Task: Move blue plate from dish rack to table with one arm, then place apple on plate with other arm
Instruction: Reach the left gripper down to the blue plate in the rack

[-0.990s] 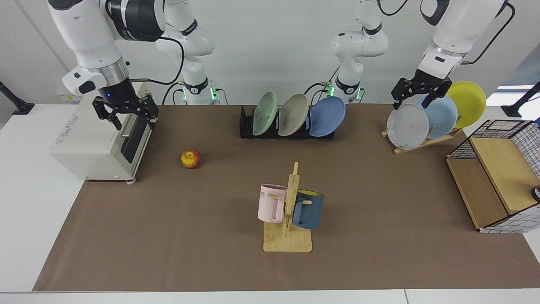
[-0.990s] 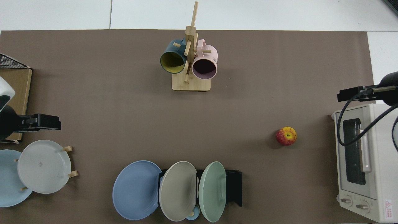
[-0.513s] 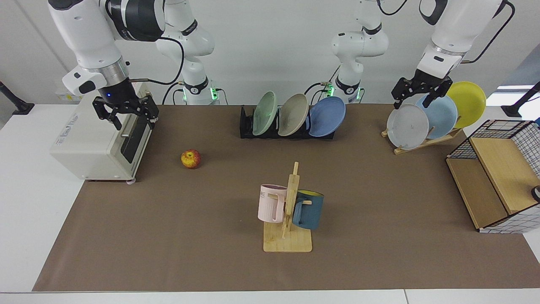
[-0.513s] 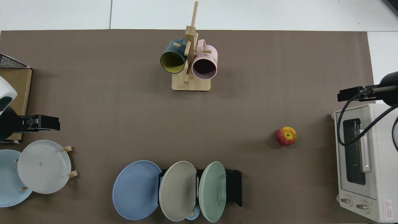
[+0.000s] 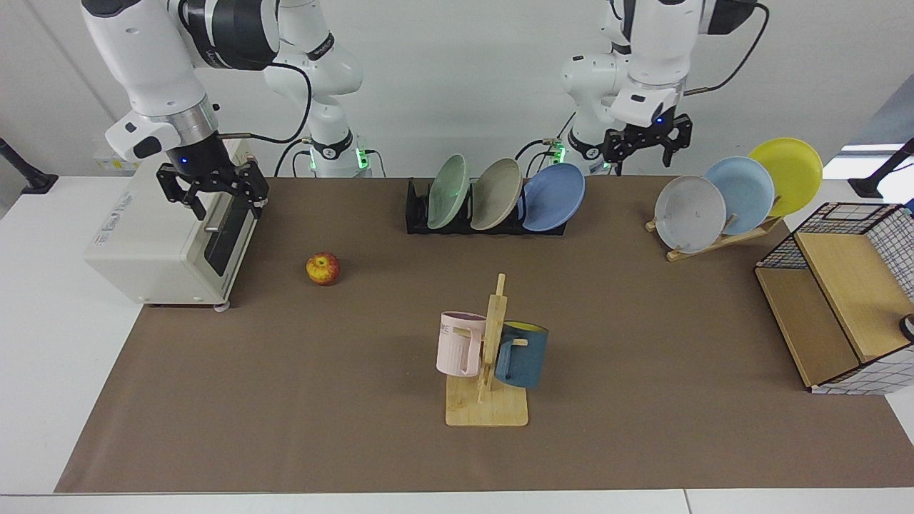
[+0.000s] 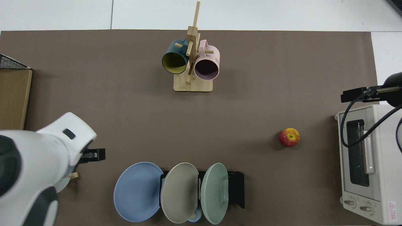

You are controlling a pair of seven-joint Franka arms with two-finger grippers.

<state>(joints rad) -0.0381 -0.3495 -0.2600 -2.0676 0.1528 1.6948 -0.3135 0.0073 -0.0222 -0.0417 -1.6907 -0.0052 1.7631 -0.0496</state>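
The blue plate (image 5: pixel 553 197) is leaning on edge at the end of the black dish rack (image 5: pixel 418 212), held in its own slot, as are the beige plate (image 5: pixel 495 194) beside it and the green plate (image 5: pixel 448 191); being the outermost of the three, its rim is standing free for a pinch from above. The left tool (image 5: pixel 646 143) is hanging in the air at about two o'clock from that plate, apart from it and holding nothing, its fingers spread wide enough, I would say, to straddle a plate edge. From where I am standing it looks lined up to come down on the plate's upper rim. The right tool (image 5: pixel 213 191) is waiting over the front of the small white oven (image 5: pixel 168 243), fingers parted and empty, presumably keeping clear until a plate is down. The apple (image 5: pixel 323 268) is sitting alone on the brown table (image 5: pixel 285 400) at roughly four o'clock from that tool, near enough for an easy reach. The wide bare stretch between the apple and the wooden mug stand (image 5: pixel 488 364) seems the natural landing place for the plate, within range of both arms.
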